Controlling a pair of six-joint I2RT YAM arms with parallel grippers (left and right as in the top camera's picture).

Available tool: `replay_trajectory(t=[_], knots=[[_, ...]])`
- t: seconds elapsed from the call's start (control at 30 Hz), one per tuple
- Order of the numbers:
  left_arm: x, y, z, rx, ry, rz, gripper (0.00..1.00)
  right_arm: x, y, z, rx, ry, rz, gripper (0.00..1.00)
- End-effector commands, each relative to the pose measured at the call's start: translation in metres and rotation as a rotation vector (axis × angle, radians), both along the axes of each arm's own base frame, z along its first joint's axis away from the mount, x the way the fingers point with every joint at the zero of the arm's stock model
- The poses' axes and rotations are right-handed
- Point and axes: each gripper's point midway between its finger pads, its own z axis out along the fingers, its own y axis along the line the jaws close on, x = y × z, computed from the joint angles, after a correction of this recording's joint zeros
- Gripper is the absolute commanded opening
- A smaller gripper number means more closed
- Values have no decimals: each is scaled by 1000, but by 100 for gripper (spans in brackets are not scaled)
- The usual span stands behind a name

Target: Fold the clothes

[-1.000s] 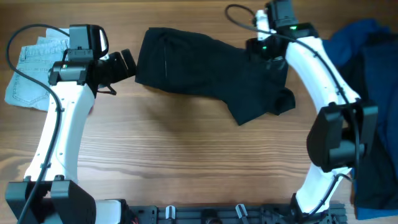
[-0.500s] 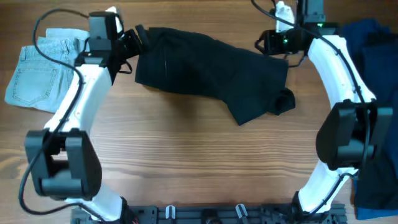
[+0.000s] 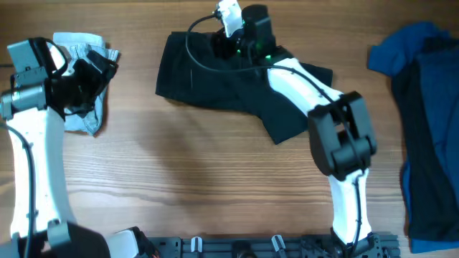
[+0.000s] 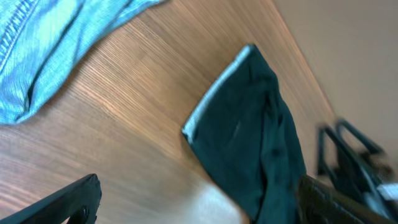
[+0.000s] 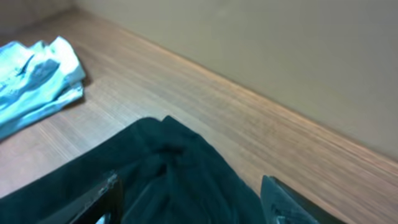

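— The black shorts [image 3: 188, 82], where are they?

— On the far middle of the wooden surface [image 3: 215, 190], spread out but rumpled, with one corner jutting toward the near edge. The left wrist view shows a pale grey band [image 4: 214, 94] along one edge of them.

— And the right tool [image 5: 189, 182]?

— Above the far part of those shorts, with its arm [image 3: 297, 80] lying across them in the overhead view. Its two fingers [image 5: 106, 199] stand apart with nothing clamped between them, and only black cloth shows below. Whether the tips touch the cloth I cannot tell.

— The left tool [image 4: 198, 186]?

— Spread wide, gripping nothing. From overhead it sits over the denim shorts [image 3: 84, 120] at the far left of the surface, well apart from the black pair. They are light blue, bunched up and partly hidden by the tool.

— Anything else lying about?

— At the right edge there is a royal-blue garment [image 3: 398, 49], and a dark navy garment [image 3: 430, 158] lies against it, running toward the near side. Which of the two is on top I cannot tell. Bare wood separates both from the black shorts.

— And behind?

— A plain beige wall [image 5: 261, 56] past the far edge, seen from the right wrist.
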Motion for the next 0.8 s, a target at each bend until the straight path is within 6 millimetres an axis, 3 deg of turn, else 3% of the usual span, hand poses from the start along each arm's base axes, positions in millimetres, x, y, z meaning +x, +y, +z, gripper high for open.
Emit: replay_trajectory(t=[0.0, 0.1, 0.3, 0.57, 0.77], knots=[[-16, -16, 14, 34, -10, -73, 100, 8, 5, -41, 37, 48, -35, 72], [-24, -22, 5, 48, 50, -80, 100, 11, 7, -67, 36, 54, -37, 80], [-24, -27, 1, 104, 69, -92, 100, 6, 7, -86, -53, 60, -40, 93], [-26, -25, -1, 116, 83, -87, 100, 2, 15, -90, -147, 4, -50, 87], [-26, -26, -1, 115, 86, -87, 100, 2, 10, -112, -228, -16, -38, 86]])
